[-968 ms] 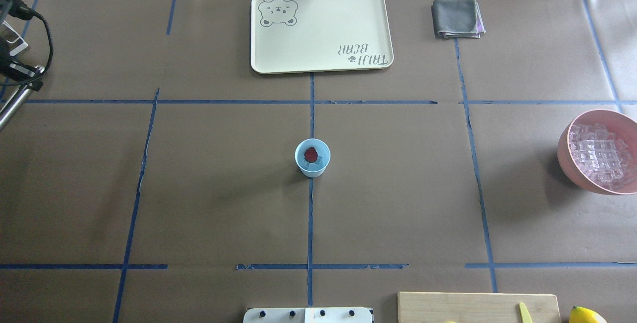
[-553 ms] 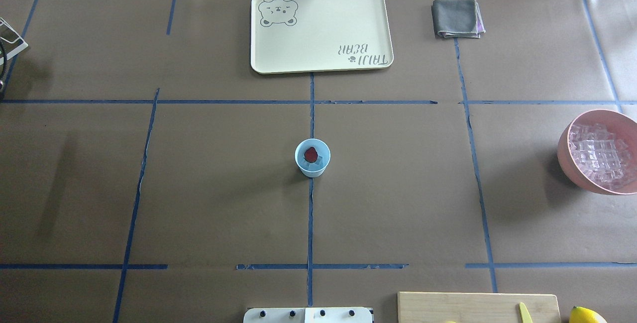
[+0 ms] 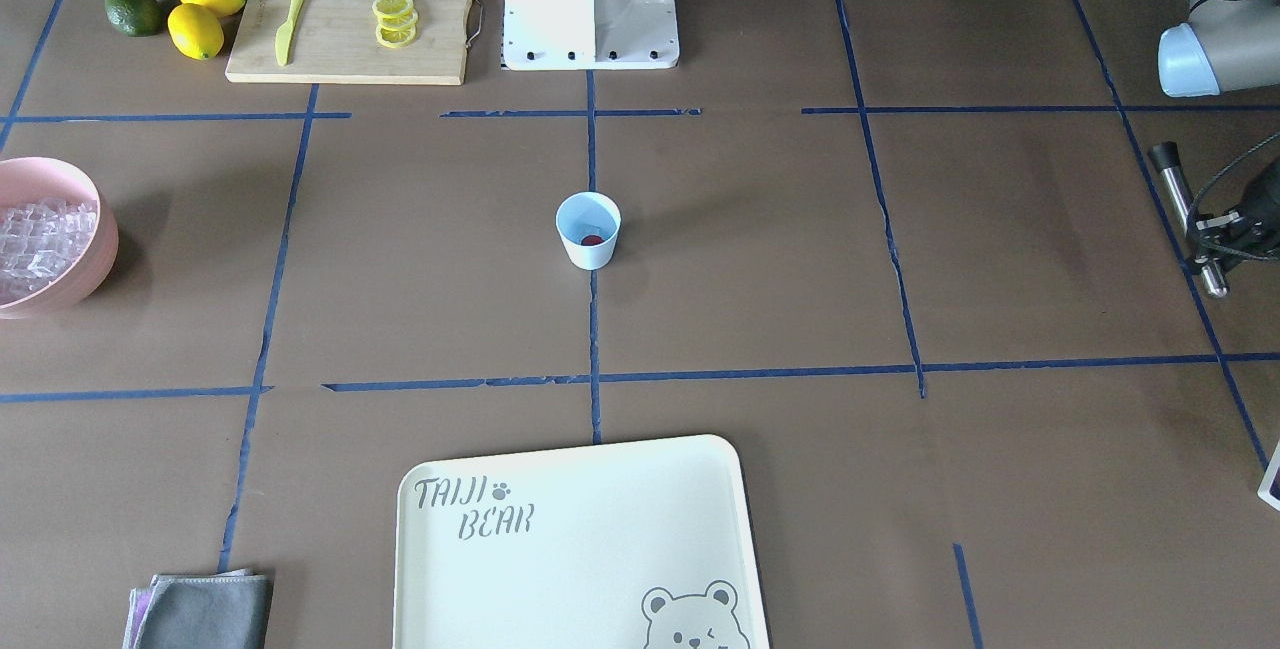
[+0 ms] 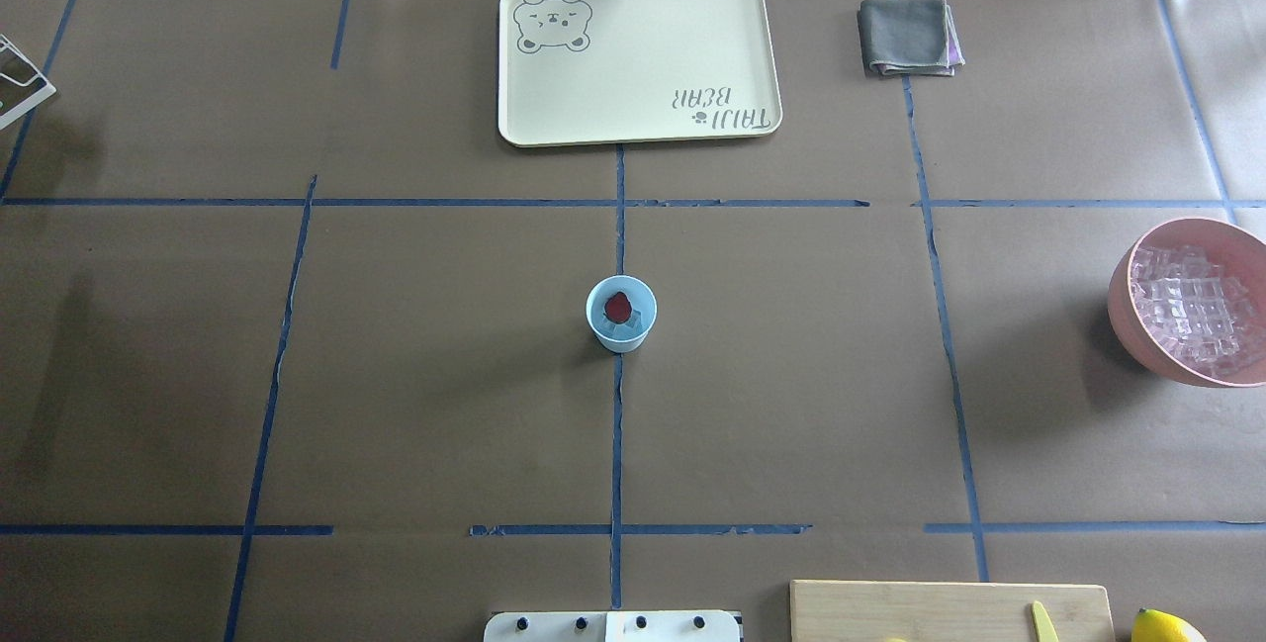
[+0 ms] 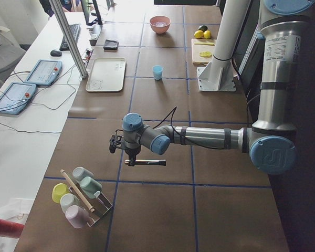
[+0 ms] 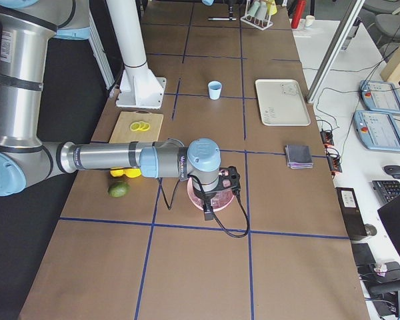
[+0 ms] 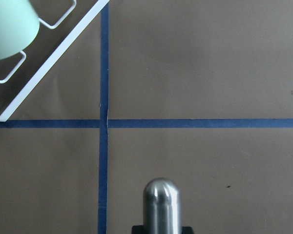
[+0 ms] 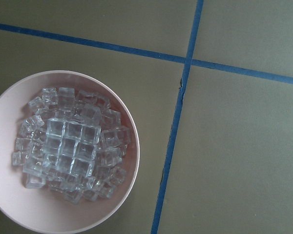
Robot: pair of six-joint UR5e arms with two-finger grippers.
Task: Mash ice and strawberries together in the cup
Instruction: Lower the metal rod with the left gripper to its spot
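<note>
Right in the middle of the overhead view, the cup point(image 4: 621, 314), upright on the blue tape line, easy to reach from either side. Inside it, one red strawberry point(image 4: 618, 306) lying on top of the ice point(image 4: 640, 312), whole and not yet mashed. Far off at the right edge of the front-facing view, the left gripper point(image 3: 1205, 234), closed around a shiny metal stick point(image 3: 1175, 194) and holding it up off the table, most likely as the masher. Stick lying sideways, so probably needing a turn to point down before going into the cup. In the left wrist view, the stick's round end over bare brown paper, with a white wire rack point(image 7: 53, 58) in the upper left corner. Over the pink bowl point(image 8: 129, 126), in the middle of the right side view, the right gripper point(image 6: 205, 201); open or closed, cannot tell. Bowl full of spare cubes point(image 8: 63, 146), probably kept aside for more ice.
</note>
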